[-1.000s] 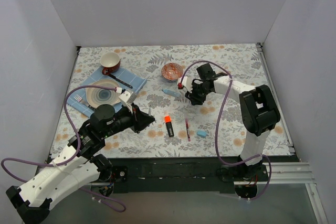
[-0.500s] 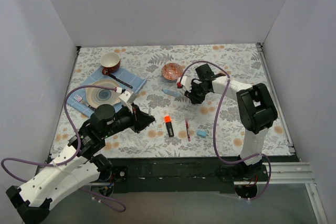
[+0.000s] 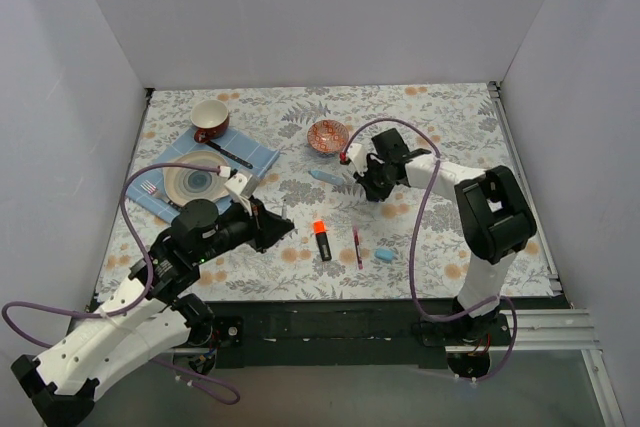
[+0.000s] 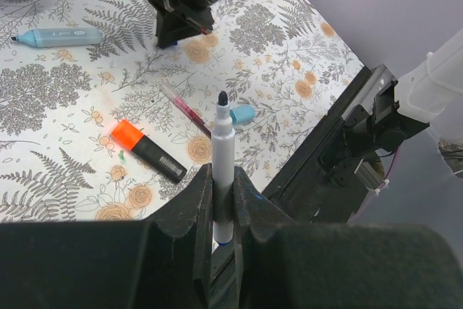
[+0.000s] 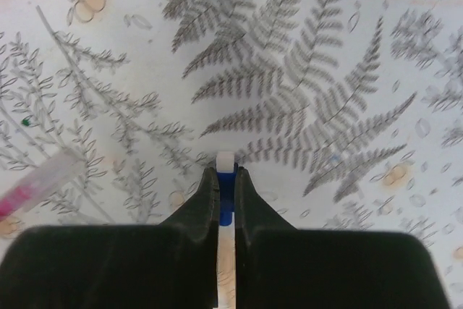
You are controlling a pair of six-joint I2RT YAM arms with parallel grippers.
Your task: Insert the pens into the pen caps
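Floral cloth (image 3: pixel 450 117); left end effector (image 4: pixel 223 187) clamps grey pen (image 4: pixel 222 139); right end effector (image 5: pixel 226 175), low, pinches blue cap (image 5: pixel 226 206).

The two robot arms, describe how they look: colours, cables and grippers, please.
Both arms have white links with bulky black joint housings, seen on the left arm and the right arm. A thin purple cable loops loosely along each one. The left gripper and right gripper are matte black, each with two tapering fingers. No markings are legible.
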